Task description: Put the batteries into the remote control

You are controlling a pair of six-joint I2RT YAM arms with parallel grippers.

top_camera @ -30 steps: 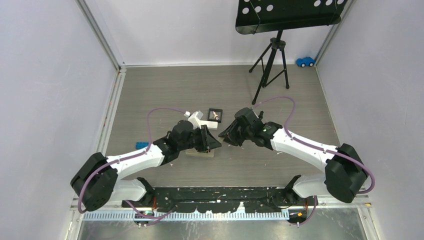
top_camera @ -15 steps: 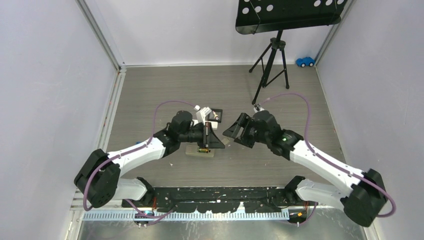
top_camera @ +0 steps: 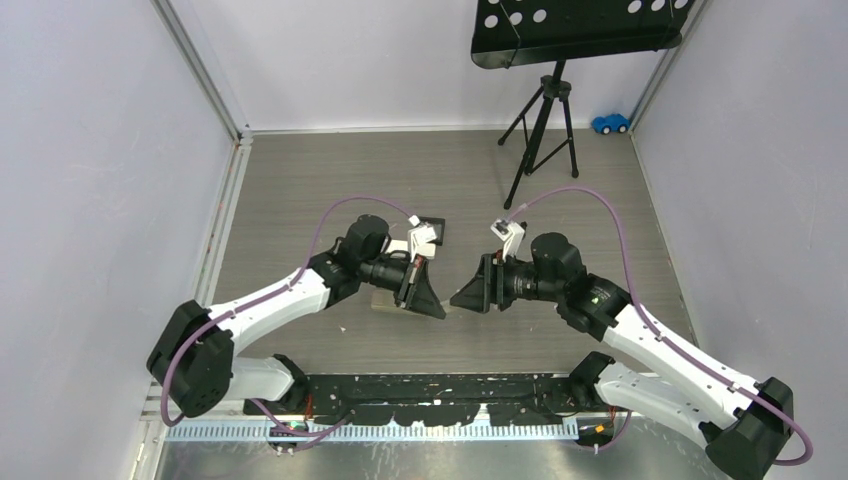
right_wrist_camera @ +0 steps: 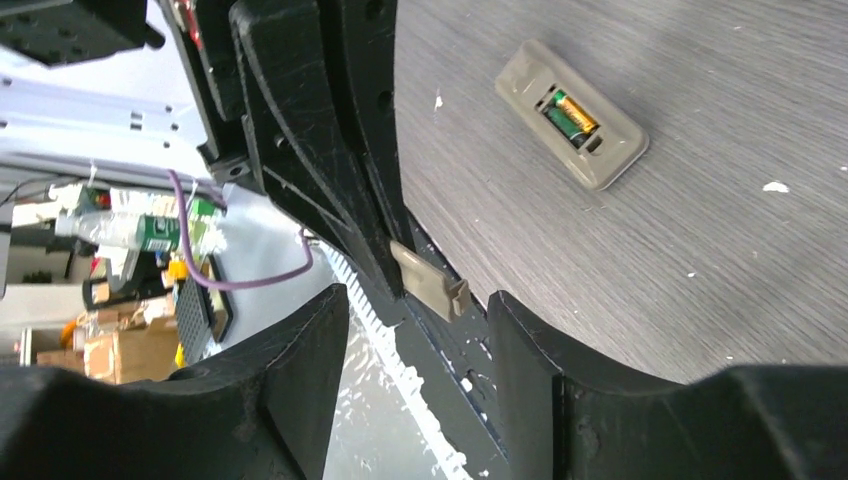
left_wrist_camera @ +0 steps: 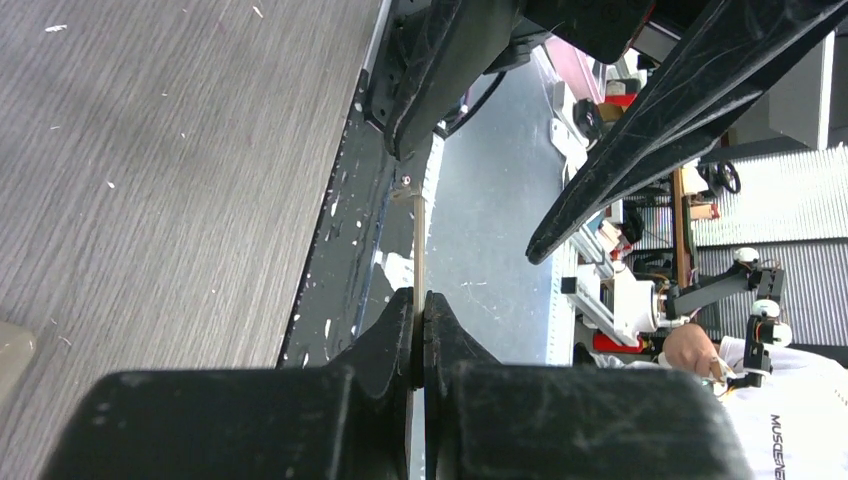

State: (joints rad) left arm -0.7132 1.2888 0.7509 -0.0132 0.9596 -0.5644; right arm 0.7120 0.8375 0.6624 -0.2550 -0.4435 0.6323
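The remote control [right_wrist_camera: 570, 115] lies back up on the table, its battery bay open with a green and orange battery [right_wrist_camera: 573, 113] in it. In the top view it [top_camera: 384, 299] is mostly hidden under my left arm. My left gripper [top_camera: 428, 292] is raised above the table and shut on a thin beige battery cover [left_wrist_camera: 418, 245], seen edge-on in the left wrist view and also in the right wrist view [right_wrist_camera: 430, 282]. My right gripper [top_camera: 468, 295] faces it, open and empty, its jaws [right_wrist_camera: 415, 310] either side of the cover's free end without touching. Other batteries are out of view.
A small black tray [top_camera: 436, 228] lies behind the left wrist. A music stand on a tripod [top_camera: 540, 130] stands at the back right, with a blue toy car [top_camera: 610, 123] by the wall. The arm base rail [top_camera: 440, 385] runs along the near edge.
Both grippers have risen off the table and turned to face one another. The left one lifted away from the remote. The right arm's elbow swung out to the right.
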